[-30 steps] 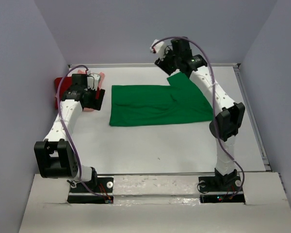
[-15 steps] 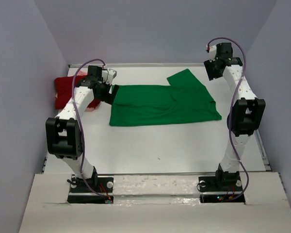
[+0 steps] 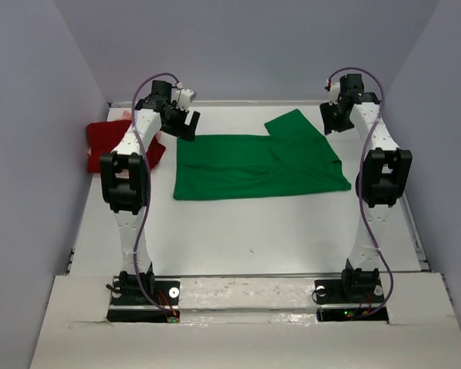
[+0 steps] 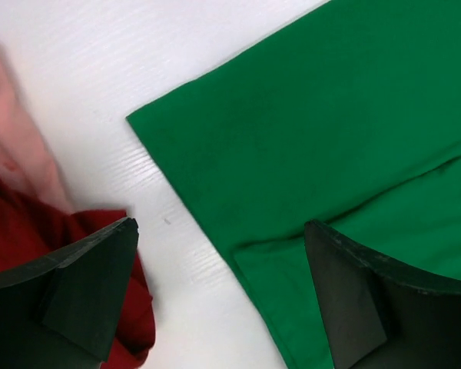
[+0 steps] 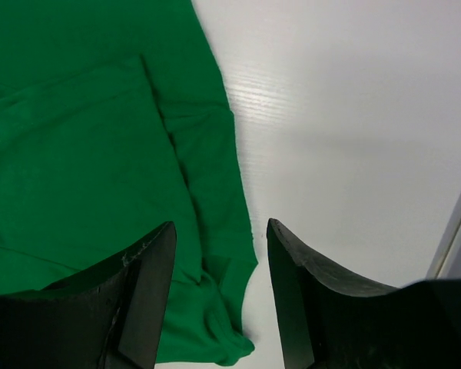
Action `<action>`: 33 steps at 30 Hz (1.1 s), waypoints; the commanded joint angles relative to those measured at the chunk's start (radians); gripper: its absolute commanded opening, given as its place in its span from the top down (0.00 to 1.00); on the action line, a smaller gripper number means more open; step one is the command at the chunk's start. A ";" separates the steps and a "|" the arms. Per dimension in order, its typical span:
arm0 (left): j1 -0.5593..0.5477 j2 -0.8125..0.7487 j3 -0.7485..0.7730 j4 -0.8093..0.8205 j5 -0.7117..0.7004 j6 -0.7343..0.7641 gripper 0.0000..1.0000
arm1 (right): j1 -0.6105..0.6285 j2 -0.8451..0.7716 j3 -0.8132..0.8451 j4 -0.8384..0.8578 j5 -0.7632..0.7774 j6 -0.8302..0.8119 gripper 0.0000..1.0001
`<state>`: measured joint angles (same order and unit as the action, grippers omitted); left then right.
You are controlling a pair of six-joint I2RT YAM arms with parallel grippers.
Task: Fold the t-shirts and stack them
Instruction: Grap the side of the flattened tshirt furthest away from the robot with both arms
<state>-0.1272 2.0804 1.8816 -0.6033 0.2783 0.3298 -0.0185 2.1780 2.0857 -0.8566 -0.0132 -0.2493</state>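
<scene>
Well, nearest me the green t-shirt [image 3: 253,165] lies spread flat across the middle of the bench [image 3: 238,231], its sleeve [image 3: 292,123] pointing toward the far edge. Left of it, by the wall [image 3: 46,154], the dark red shirt [image 3: 104,142] sits crumpled, touching the pink shirt [image 4: 15,138] (which one lies on top I cannot tell). Farther back, my left jaws hang wide apart over the green shirt's far left corner, gripping nothing. My right jaws, likewise parted and empty, hover at the sleeve's edge.

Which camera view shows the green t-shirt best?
The top external view: the whole green t-shirt lies spread flat, outline and sleeve visible. The left wrist view shows only one corner; the right wrist view only a strip along one edge.
</scene>
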 commanded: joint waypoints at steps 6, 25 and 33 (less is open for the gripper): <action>0.027 0.214 0.302 -0.145 0.131 -0.041 0.01 | -0.018 0.051 0.065 -0.050 -0.053 0.013 0.45; 0.110 0.432 0.475 -0.096 0.108 -0.146 0.09 | -0.028 -0.012 -0.021 -0.056 -0.087 -0.013 0.47; 0.115 0.483 0.534 -0.104 0.214 -0.175 0.10 | -0.028 -0.015 -0.036 -0.058 -0.068 -0.018 0.48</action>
<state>-0.0113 2.5511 2.3714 -0.7086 0.4103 0.1825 -0.0399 2.2326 2.0518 -0.9131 -0.0826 -0.2584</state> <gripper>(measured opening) 0.907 0.524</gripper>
